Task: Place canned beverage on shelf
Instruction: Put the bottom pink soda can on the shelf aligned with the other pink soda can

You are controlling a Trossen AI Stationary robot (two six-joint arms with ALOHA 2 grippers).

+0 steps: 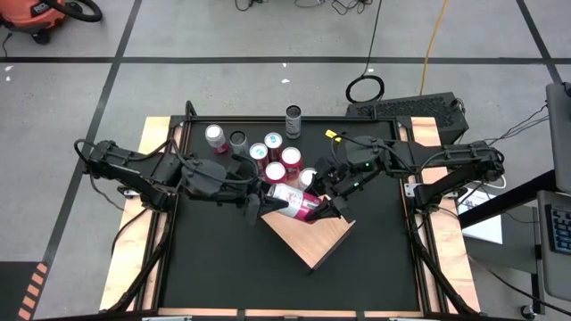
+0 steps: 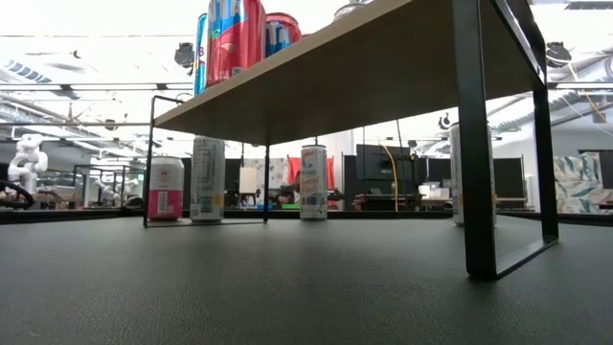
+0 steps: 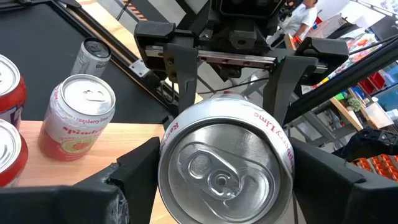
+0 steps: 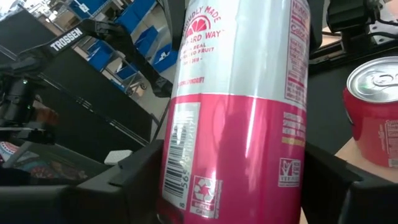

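The pink-and-silver slim can (image 1: pixel 292 201) is held lying flat above the pale wooden shelf (image 1: pixel 314 235), gripped endwise by left claw (image 1: pixel 265 204) and across its side wall by right claw (image 1: pixel 326 208).

Grey concrete floor (image 1: pixel 223 36) w/ black tape lines; orange shop vac (image 1: pixel 36 16) in corner.

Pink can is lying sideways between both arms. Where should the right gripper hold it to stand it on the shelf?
Probably the curved side wall of the pink can, past mid-body toward its base, coming in square to its long axis. It lies on its side above the shelf, lid facing the left gripper, which clamps that end. The right gripper already straddles the wall there.
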